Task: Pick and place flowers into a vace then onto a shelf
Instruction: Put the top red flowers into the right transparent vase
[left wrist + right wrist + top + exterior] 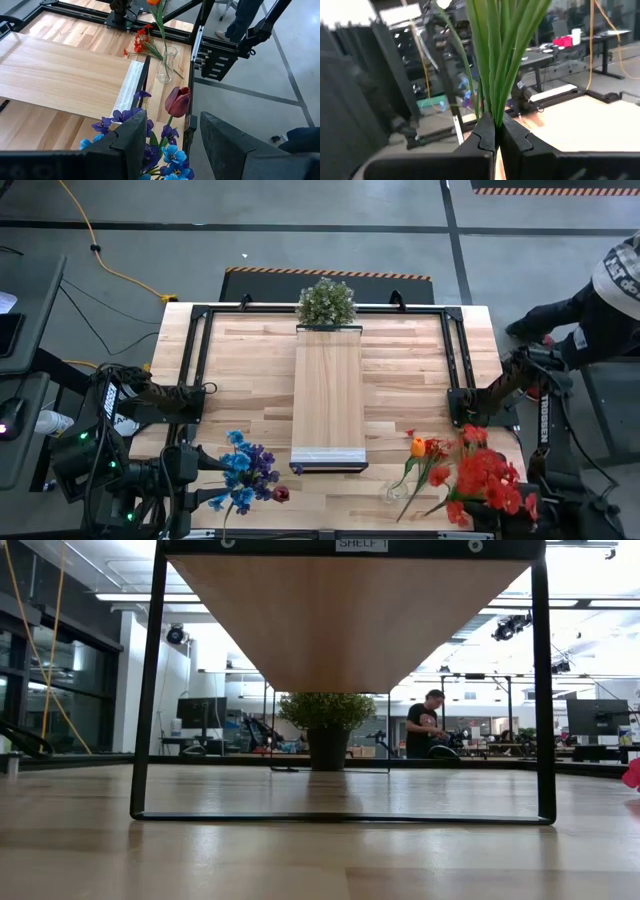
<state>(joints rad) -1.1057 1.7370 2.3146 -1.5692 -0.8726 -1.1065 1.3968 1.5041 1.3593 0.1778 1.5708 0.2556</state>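
One shelf (pixel 328 395) is being observed mid-table. Left of its near end, blue, purple and dark red flowers (pixel 247 473) are being straddled by the parted left gripper (pixel 170 137). To its right, several green stems (pixel 497 60) are being clamped by the right gripper (pixel 496 131), beside one glass vase (pixel 165 65) containing one orange flower (pixel 418 447).

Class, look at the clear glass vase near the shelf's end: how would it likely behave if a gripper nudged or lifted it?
The vase looks tall and narrow, so a sideways nudge could well tip it. Its smooth glass is probably slippery and breakable under hard fingers. The long orange flower standing in it leans out, likely making it top-heavy.
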